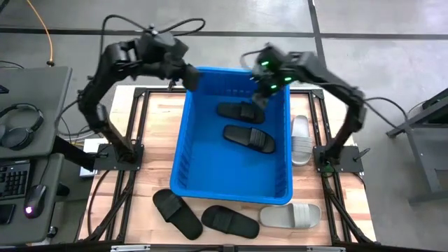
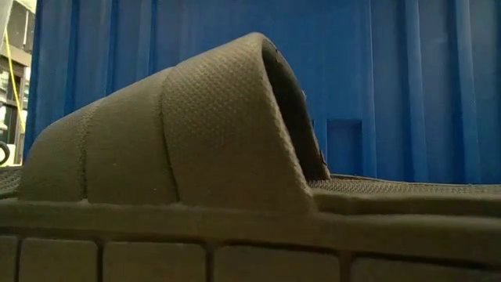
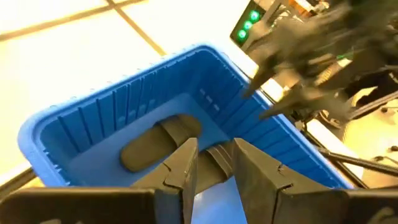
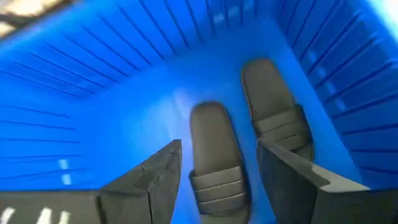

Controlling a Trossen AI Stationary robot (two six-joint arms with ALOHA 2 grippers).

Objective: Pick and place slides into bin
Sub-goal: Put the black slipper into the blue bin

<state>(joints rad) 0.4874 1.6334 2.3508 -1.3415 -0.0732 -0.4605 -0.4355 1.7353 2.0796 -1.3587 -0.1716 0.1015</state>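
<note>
Two black slides (image 1: 248, 137) lie inside the bin (image 1: 183, 147); four more, black and grey, wait outside it on the counter (image 1: 157, 133). Right hand (image 4: 217, 168) hangs wide and empty over the bin's far end, left hand (image 3: 211, 165) narrow and empty at its far corner. Step between placements, apparently; next move calls for reaching a slide inside the bin.

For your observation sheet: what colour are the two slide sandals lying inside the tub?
Matte black slide sandals, clearest in the high view.

The setting is a robotics lab or workshop. A light wooden tabletop (image 1: 159, 140) sits on a black metal frame (image 1: 115, 203) over a grey concrete floor with marked seams (image 1: 378, 28), and loose cables run across the floor. A grey side desk (image 1: 31, 105) carries black over-ear headphones (image 1: 19, 126), a black keyboard (image 1: 12, 180) and a computer mouse (image 1: 33, 199).
</note>
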